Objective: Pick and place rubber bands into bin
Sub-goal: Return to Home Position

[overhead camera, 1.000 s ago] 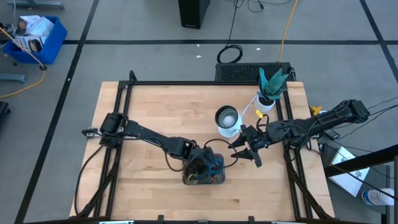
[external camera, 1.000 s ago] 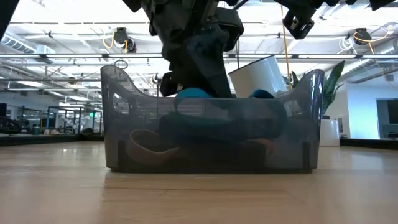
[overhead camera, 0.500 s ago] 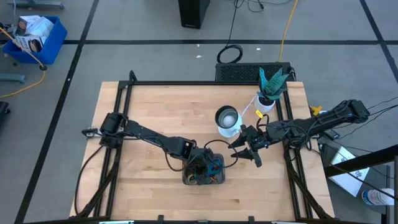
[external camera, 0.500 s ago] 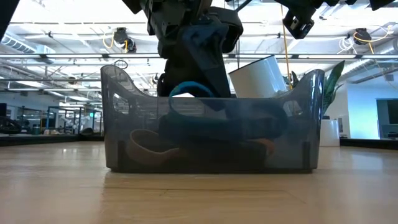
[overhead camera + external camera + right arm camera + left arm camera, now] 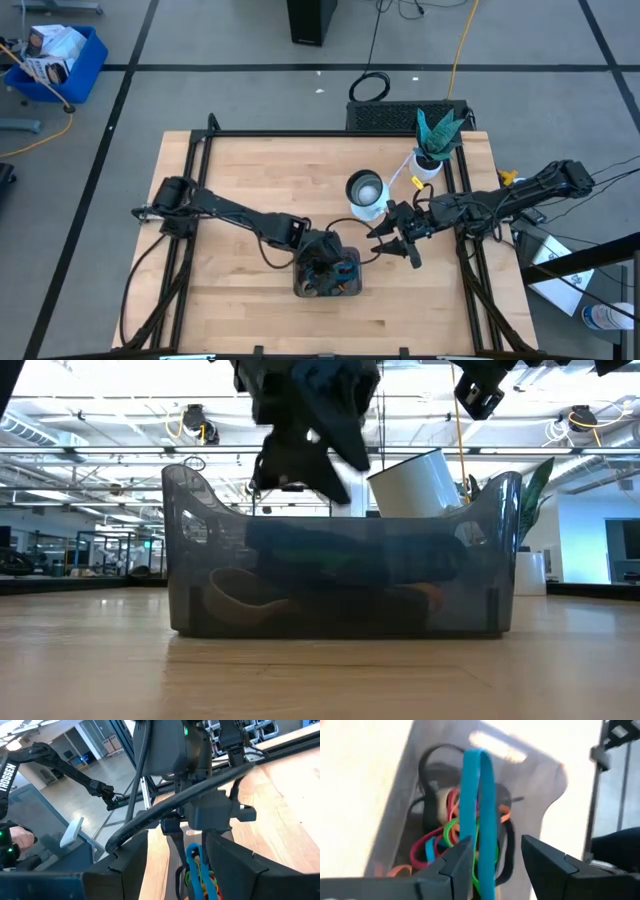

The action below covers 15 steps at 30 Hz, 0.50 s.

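Observation:
The bin (image 5: 300,290), a small dark grey tray, stands on the table's near middle, its front wall (image 5: 200,600) close in the low view. Inside lie rubber bands (image 5: 445,840) in red, green, orange and black. My left gripper (image 5: 325,255) (image 5: 310,450) hangs open just above the bin, pointing down. A long blue rubber band (image 5: 479,795) runs between its fingers down toward the pile. My right gripper (image 5: 385,240) waits open to the bin's right, above the table (image 5: 177,865). My left gripper has its fingers apart, and the blue band's near part (image 5: 475,855) runs close along one finger (image 5: 457,862). Whether band and finger touch, I cannot tell. The band's far end (image 5: 475,757) reaches into the bin.
A round white-and-silver cup (image 5: 365,193) stands just behind the bin, and a white plant pot (image 5: 432,150) at the far right. A black cable (image 5: 345,238) loops between the grippers. Bare wood lies to the left of the bin and in front of it.
My left gripper has opened and risen a little above the bin. The blue rubber band, which stood up over the rim between the fingers, has sunk and no longer shows above the rim in the low view.

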Motion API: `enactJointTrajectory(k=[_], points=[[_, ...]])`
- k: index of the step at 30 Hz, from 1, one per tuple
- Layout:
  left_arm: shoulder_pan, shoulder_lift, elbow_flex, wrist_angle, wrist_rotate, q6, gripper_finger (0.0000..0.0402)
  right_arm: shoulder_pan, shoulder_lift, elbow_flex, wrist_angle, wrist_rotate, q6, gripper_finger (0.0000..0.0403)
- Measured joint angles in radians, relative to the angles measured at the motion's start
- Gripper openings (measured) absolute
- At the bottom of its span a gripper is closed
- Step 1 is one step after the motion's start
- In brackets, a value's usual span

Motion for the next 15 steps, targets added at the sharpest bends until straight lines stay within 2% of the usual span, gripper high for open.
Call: enactJointTrajectory(k=[5,8,15], points=[[0.002,-0.087,0.0,-0.029,-0.056,0.041,0.0175,0.0,-0.014,0.001,0.015,0.0,-0.002,0.0196],[-0.003,-0.163,0.0,-0.113,-0.116,0.08,0.0175,0.0,-0.042,0.0,0.004,-0.004,-0.012,0.0196],[-0.054,-0.421,0.0,-0.202,-0.428,0.178,0.0175,0.0,-0.148,0.0,-0.022,-0.001,-0.087,0.0196]])
